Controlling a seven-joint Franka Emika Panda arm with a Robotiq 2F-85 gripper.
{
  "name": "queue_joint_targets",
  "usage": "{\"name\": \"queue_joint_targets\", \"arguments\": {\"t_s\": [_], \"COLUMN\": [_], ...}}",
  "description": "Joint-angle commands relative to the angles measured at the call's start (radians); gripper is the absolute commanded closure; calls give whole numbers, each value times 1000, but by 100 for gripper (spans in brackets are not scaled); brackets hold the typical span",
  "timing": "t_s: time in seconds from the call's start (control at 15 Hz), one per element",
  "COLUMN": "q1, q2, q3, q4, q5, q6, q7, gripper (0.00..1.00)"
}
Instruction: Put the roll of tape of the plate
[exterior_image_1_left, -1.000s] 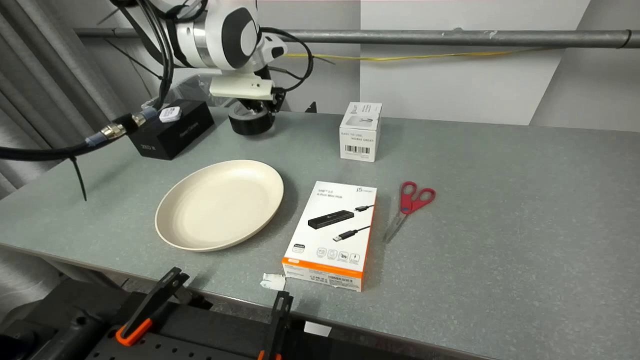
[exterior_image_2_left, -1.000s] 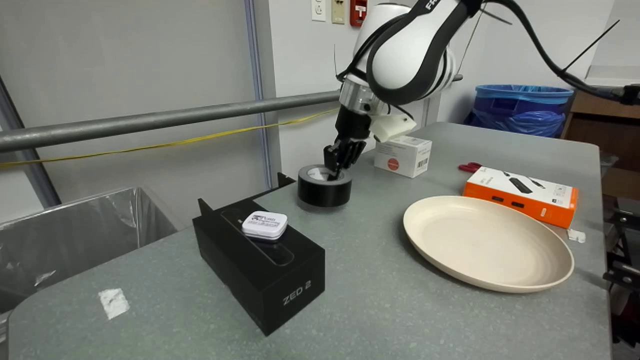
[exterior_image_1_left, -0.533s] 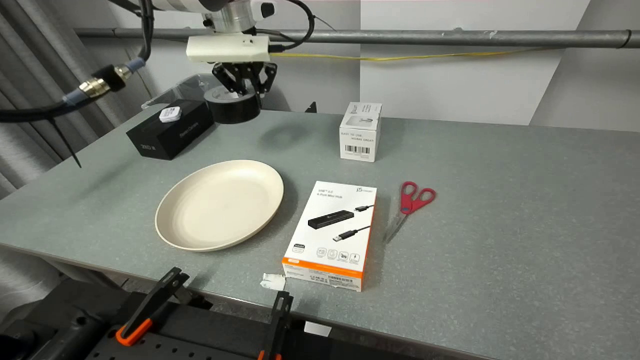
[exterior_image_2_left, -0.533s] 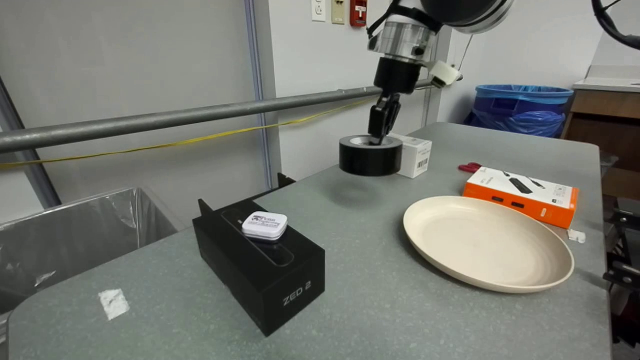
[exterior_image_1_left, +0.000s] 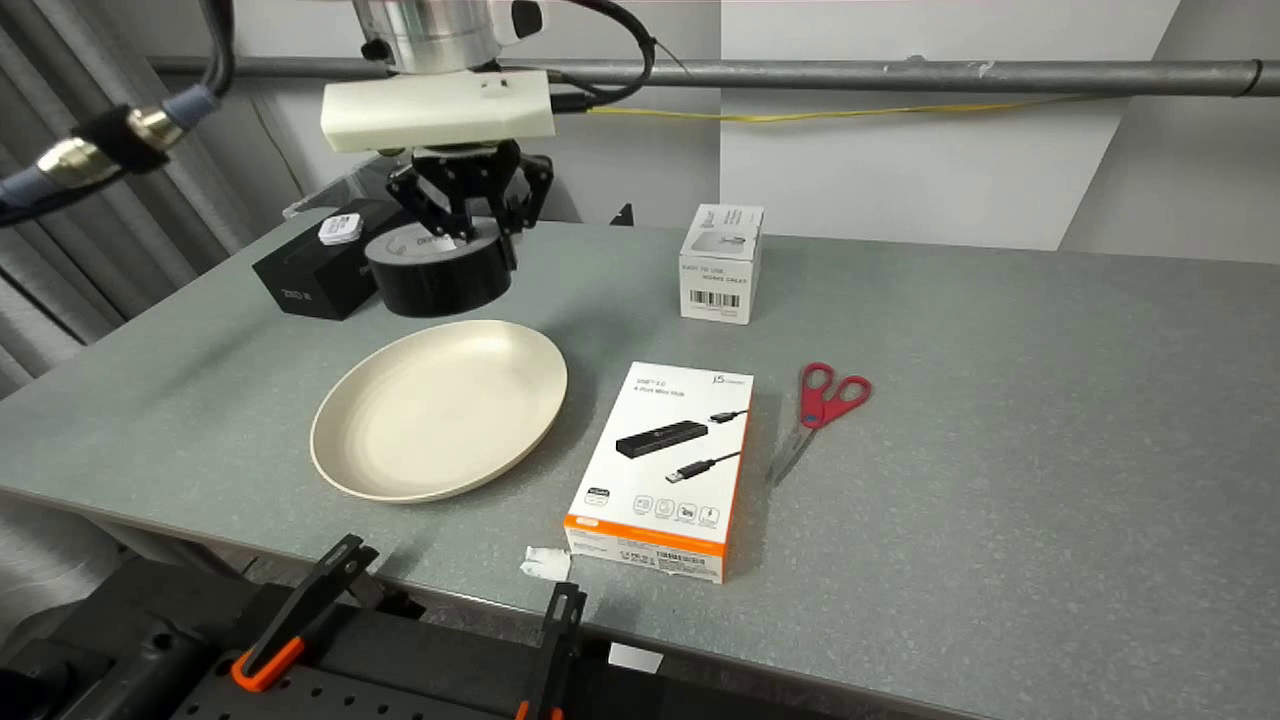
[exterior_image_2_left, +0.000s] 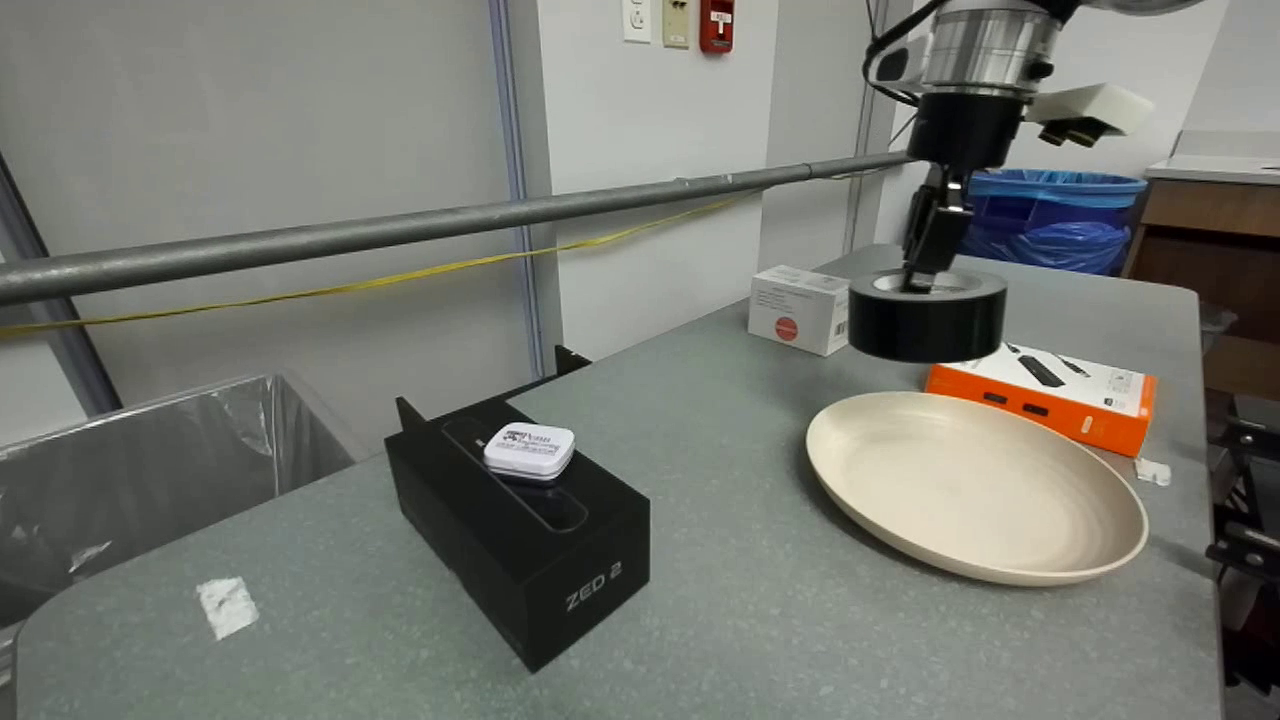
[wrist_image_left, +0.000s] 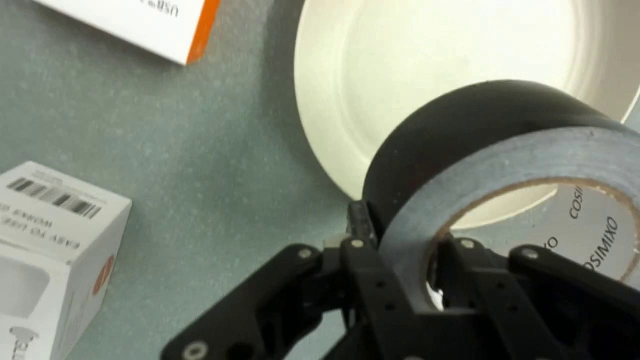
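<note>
Wrist view, the jaws closed upon the wall of the black roll of tape (wrist_image_left: 480, 125) — one side in its hollow, one side outside — in both exterior views the roll held above the tabletop (exterior_image_2_left: 740, 600), near the cream plate (exterior_image_1_left: 440, 420), apart from it.

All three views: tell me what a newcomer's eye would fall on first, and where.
The black tape likely comes first, held in the air by the hand, pinched at one side of its ring. Next, the wide cream plate lies on the table, lower in both exterior views. Then red-handled scissors lie just right of the hub box in an exterior view.
</note>
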Motion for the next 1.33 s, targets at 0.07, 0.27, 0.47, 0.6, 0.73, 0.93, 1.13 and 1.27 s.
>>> {"name": "queue_joint_targets", "arguments": {"t_s": [0.07,0.27,0.47,0.6,0.73,0.93,1.13,1.27], "q1": [33,49,60,66,70,80,83,79], "q2": [-44,10,79,128,169,224,256,267], "q3": [-30,-24,-22,-28,-31,-41,-40,-30], "q4": [-144,-182,-183,-169,-152,-119,-85,-63], "q5": [-13,-55,-103,-145,-170,-195,-193,-182], "q6": [113,267,352,380,393,394,382,380], "q7": [-7,48,96,143,182,233,262,272], "gripper": [93,93,93,93,93,93,47,33]}}
